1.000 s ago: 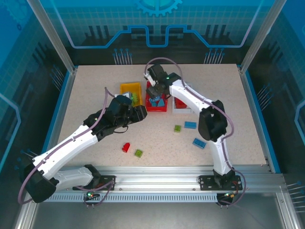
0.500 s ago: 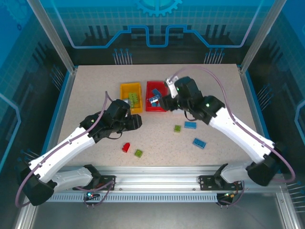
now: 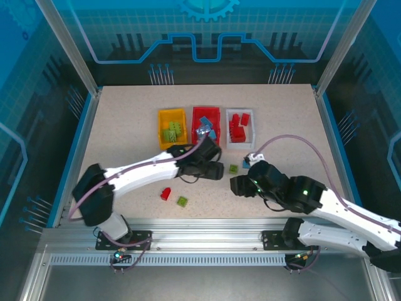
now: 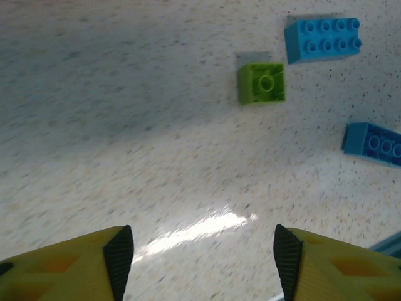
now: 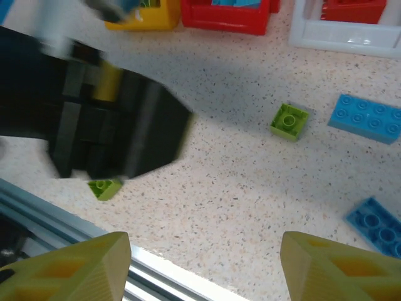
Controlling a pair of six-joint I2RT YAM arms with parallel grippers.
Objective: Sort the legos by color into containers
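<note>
Speckled surface [image 3: 125,125] carries a far row: yellow bin [image 3: 172,111], red bin [image 3: 207,108], white bin [image 3: 241,143]. Left end effector [image 4: 202,251] and right end effector [image 5: 203,251] both gape wide and empty. Square green brick [image 3: 233,168] lies between them, ahead-right of the left one, no long axis to match; either arm looks near enough. A blue brick [image 4: 323,39] just beside it may crowd a finger.
</note>
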